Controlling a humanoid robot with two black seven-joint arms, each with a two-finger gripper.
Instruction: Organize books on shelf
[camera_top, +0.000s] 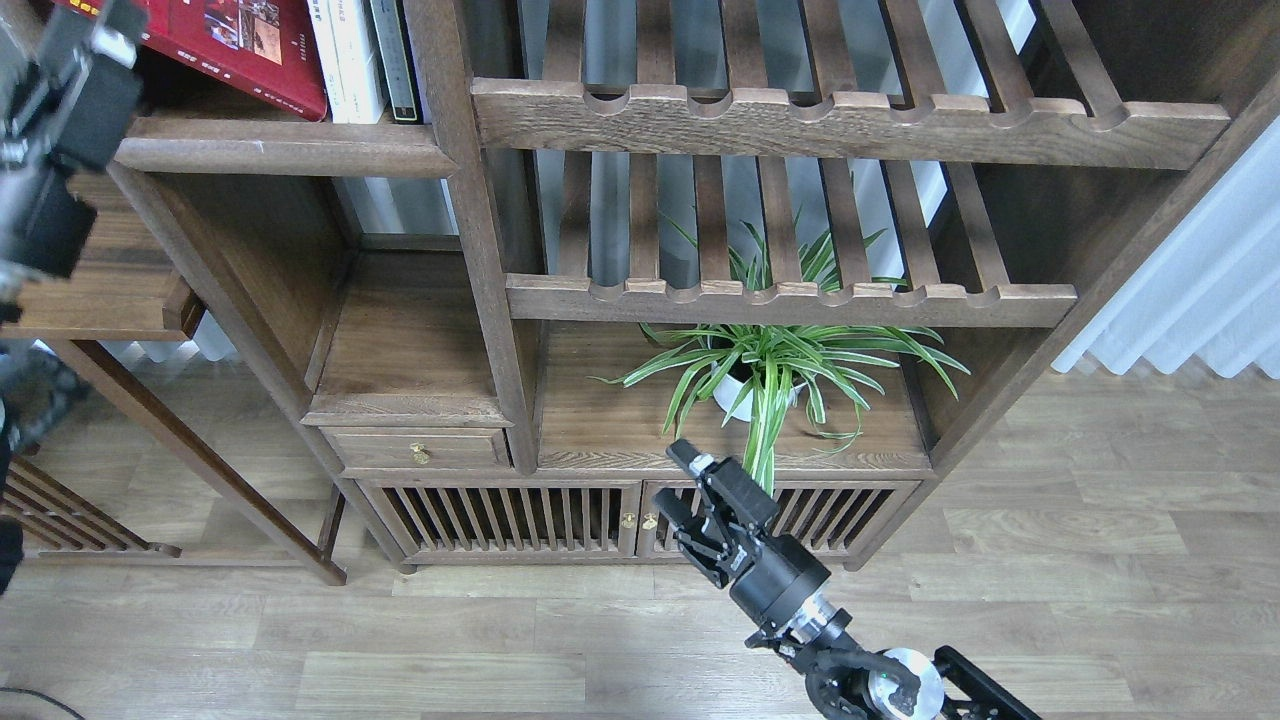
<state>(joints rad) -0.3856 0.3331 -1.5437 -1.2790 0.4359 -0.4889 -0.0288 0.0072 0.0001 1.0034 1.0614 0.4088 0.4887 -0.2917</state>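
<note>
The red book (225, 45) with photos on its cover lies tilted at the top left, its right end resting against thin white and dark-spined volumes (350, 55) on the dark-brown shelf (285, 150). The maroon and yellow-green books are out of view. My left gripper (95, 40) is blurred at the top left corner, right by the red book's left end; its fingers cannot be told apart. My right gripper (678, 482) is open and empty, low in front of the cabinet's slatted doors.
Slatted racks with notched rails (840, 120) fill the bookcase's upper right. A potted spider plant (770, 370) stands on the lower board just above my right gripper. A small drawer (420, 450) and a side table (110, 290) are at the left. White curtains (1200, 290) hang at the right.
</note>
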